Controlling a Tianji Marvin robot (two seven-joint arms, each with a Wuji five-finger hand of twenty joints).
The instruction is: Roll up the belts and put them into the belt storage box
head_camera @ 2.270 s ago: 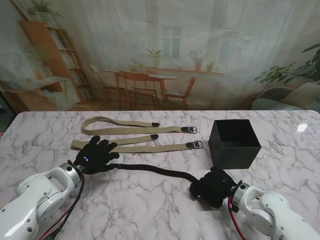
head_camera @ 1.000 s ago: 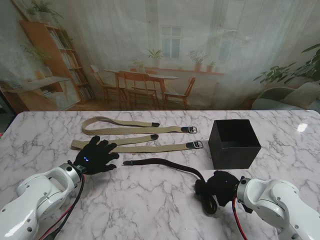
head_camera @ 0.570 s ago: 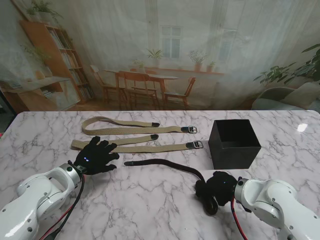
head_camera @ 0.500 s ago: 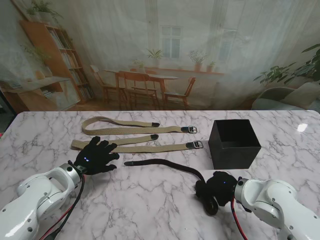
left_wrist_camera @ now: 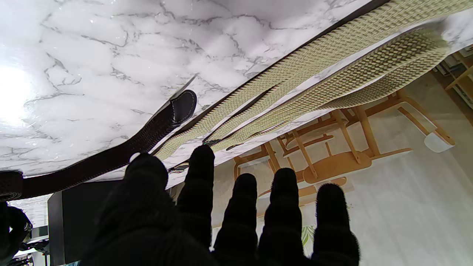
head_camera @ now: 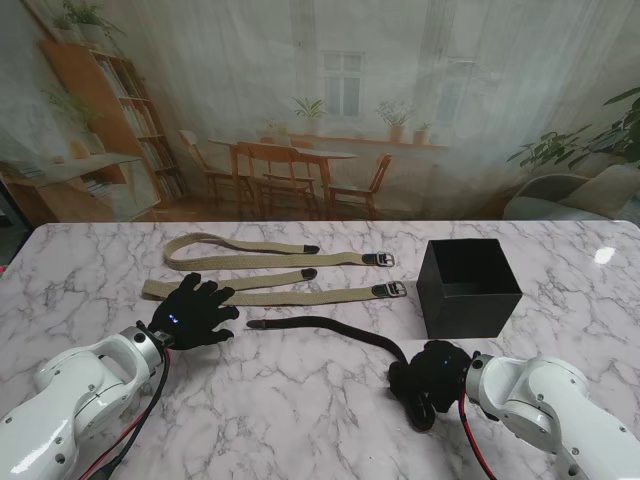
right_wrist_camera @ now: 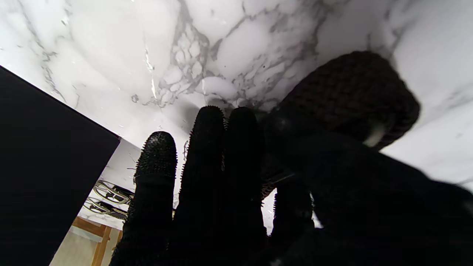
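Half the dark belt trails leftward from our right hand, fingers curled round its coil; left hand stays spread, empty.

three belts lie on the marble surface: two tan woven belts, the farther tan belt and the nearer tan belt, and one dark belt, partly coiled at one end. one black storage box stands there. two black-gloved hands show: the left hand and the right hand.
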